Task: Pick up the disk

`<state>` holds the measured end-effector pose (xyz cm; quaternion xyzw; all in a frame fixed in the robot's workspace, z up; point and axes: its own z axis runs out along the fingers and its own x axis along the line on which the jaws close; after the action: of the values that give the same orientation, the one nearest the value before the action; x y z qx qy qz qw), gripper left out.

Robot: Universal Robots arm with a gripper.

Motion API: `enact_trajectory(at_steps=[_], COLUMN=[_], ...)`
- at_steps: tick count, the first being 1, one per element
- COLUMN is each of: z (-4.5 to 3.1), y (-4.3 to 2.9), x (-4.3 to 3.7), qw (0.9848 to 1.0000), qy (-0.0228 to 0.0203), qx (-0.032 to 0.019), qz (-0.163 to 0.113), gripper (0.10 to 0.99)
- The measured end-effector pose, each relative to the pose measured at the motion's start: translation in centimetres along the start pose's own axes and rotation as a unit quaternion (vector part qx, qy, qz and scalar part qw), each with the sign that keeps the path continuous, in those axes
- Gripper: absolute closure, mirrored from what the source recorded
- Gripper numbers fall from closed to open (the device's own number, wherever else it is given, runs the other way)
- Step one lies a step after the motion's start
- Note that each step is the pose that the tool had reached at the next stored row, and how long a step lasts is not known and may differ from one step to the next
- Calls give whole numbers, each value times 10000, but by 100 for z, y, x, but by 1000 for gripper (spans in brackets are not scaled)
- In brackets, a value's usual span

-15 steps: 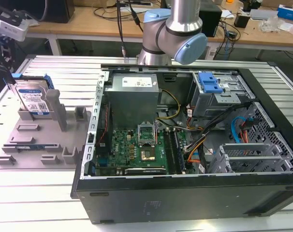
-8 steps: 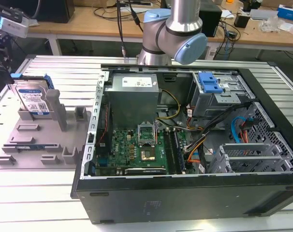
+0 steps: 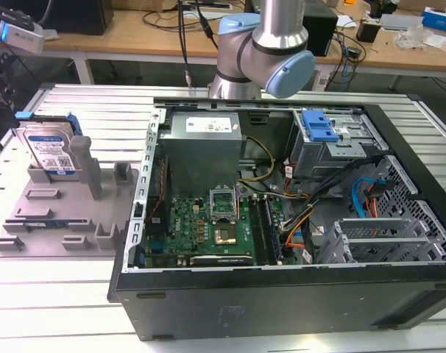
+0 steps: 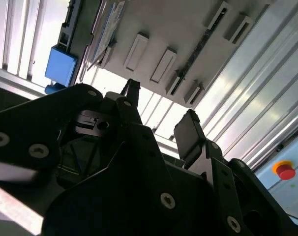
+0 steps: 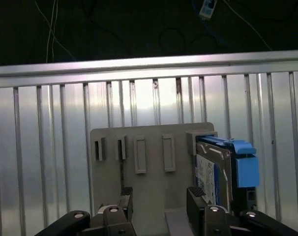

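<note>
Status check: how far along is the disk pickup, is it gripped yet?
Nothing of the pick looks done: the disk stands on edge in the grey fixture, beside the open computer case. In hand: in the first wrist view the gripper is open and empty, facing the fixture, with the disk off to one side of its fingers, not between them. Left: the grasp and the lift.

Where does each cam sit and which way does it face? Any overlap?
Exterior view: off the arm, raised, looking down on the open computer case and the grey fixture plate; the arm's joint shows.
First wrist view: on the wrist, facing the plate and the upright disk; the open pincer shows in front.
Second wrist view: on the wrist, looking past the pincer at the plate.
Shared: all three show the plate and the disk.
</note>
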<state>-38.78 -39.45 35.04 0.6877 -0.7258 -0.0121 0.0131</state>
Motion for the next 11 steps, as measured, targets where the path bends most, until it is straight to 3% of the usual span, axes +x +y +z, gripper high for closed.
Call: enact_trajectory(at_steps=[3, 8, 11], z=[0, 0, 0], y=[-1, -14, -4], x=[-7, -92, -273], qw=[10000, 10000, 9999], qy=[0, 4, 19], qx=[0, 0, 6], qz=[-1, -97, -165], gripper=[529, 529, 529])
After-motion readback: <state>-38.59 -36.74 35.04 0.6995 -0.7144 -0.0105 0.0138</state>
